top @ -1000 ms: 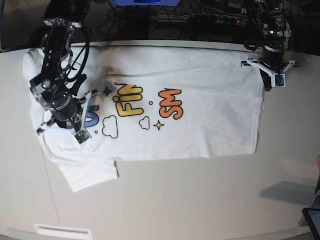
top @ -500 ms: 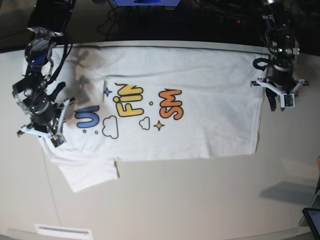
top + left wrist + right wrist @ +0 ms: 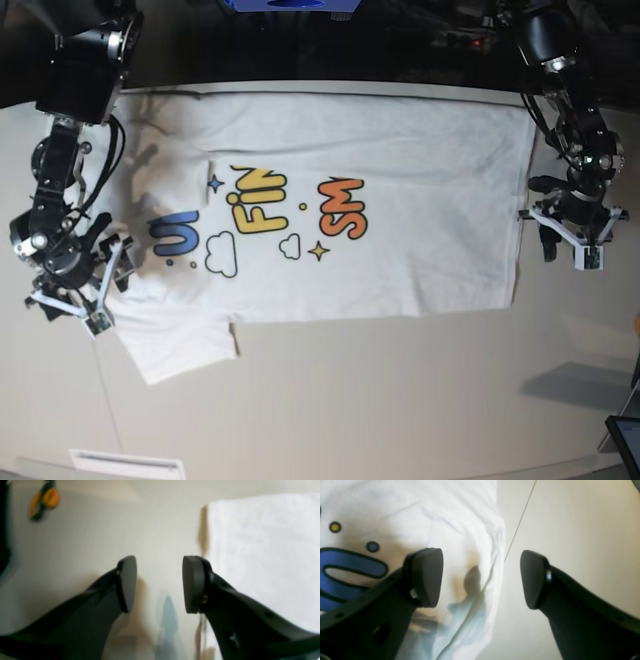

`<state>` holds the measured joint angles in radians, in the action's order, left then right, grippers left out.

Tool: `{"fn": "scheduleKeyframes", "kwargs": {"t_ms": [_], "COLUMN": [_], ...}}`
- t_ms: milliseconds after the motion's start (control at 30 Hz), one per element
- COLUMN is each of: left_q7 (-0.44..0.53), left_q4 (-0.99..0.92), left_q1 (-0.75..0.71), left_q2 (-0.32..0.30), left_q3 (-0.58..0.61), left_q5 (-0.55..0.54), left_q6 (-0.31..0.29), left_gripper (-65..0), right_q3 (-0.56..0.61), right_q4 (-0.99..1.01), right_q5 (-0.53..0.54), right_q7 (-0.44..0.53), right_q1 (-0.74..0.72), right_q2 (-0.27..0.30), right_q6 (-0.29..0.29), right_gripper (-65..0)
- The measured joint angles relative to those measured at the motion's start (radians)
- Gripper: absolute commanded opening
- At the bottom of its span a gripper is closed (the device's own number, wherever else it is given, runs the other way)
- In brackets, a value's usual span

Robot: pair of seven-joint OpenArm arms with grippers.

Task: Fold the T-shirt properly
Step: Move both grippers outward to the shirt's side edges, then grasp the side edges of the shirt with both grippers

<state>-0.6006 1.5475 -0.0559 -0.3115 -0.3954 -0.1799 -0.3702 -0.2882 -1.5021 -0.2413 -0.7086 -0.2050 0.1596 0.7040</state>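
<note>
Release on both sides: left gripper [image 3: 570, 235] and right gripper [image 3: 70, 290] have let go, jaws apart and empty, drawn off the T-shirt [image 3: 400, 230], which lies spread print-up on the table [image 3: 400, 400], one fold apparently finished.

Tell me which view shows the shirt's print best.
The base view: the print on the shirt shows in part, cut off by the folded-over cloth, with blue, yellow and orange letters, clouds and stars. The right wrist view catches only part of a blue letter and two dots. The left wrist view shows plain white cloth, no print.
</note>
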Motion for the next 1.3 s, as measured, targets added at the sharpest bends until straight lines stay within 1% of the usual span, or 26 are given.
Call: {"fn": "scheduleKeyframes", "kwargs": {"t_ms": [100,167,267,300,367,433,467,567,633,767,867,1233,1267,1300], "left_q7": [-0.004,-0.009,-0.005,-0.003,0.001,-0.01,-0.011,-0.006,-0.005,-0.006,-0.005,-0.006,-0.006,-0.006], "left_q4": [-0.031,-0.044,-0.074,-0.092,-0.126,-0.146,-0.147,-0.147,-0.148,-0.15,-0.15,-0.15,-0.15,-0.15], "left_q1": [0.005,0.006,0.061,0.078,0.1,0.106,0.105,0.108,0.106,0.103,0.103,0.103,0.103,0.103], "left_q2": [-0.011,-0.037,-0.051,-0.063,-0.079,-0.089,-0.094,-0.097,-0.096,-0.096,-0.096,-0.096,-0.096,-0.096], "left_q3": [-0.01,-0.003,-0.005,0.0,0.001,-0.004,-0.003,-0.003,-0.003,-0.003,-0.003,-0.003,-0.003,-0.003], "left_q5": [0.011,0.011,0.014,0.007,0.002,0.019,0.018,0.014,0.014,0.014,0.013,0.012,0.011,0.011], "left_q6": [0.003,0.003,0.012,-0.002,0.0,0.014,0.006,0.003,0.003,0.003,0.001,0.002,0.002,0.002], "left_gripper": [-35.3,-35.3,-35.1,-34.8,-34.8,-34.8,-34.8,-34.8,-34.8,-34.8,-34.8,-34.8,-34.8,-34.8], "right_q3": [0.0,0.0,0.0,0.001,0.0,0.0,-0.005,-0.036,-0.061,-0.09,-0.089,-0.089,-0.089,-0.086], "right_q4": [0.075,0.136,0.227,0.258,0.321,0.376,0.397,0.467,0.534,0.628,0.673,0.677,0.677,0.677], "right_q5": [0.001,0.007,0.002,0.006,-0.002,-0.001,-0.001,0.006,0.0,-0.002,0.001,-0.002,-0.001,-0.002], "right_q7": [-0.001,0.012,0.04,0.049,0.047,0.072,0.087,0.106,0.109,0.169,0.173,0.18,0.18,0.18], "right_q1": [-0.061,-0.105,-0.154,-0.167,-0.198,-0.223,-0.231,-0.258,-0.289,-0.308,-0.307,-0.309,-0.309,-0.309], "right_q2": [0.012,0.018,0.027,0.035,0.047,0.057,0.058,0.06,0.072,0.106,0.101,0.091,0.09,0.09], "right_q6": [0.003,0.001,0.0,0.005,0.0,-0.005,-0.005,0.003,-0.002,-0.008,-0.008,-0.005,-0.005,-0.005], "right_gripper": [-18.9,-18.9,-18.9,-18.9,-18.9,-18.9,-18.9,-18.9,-19.0,-19.0,-19.0,-19.2,-20.2,-22.5]}}
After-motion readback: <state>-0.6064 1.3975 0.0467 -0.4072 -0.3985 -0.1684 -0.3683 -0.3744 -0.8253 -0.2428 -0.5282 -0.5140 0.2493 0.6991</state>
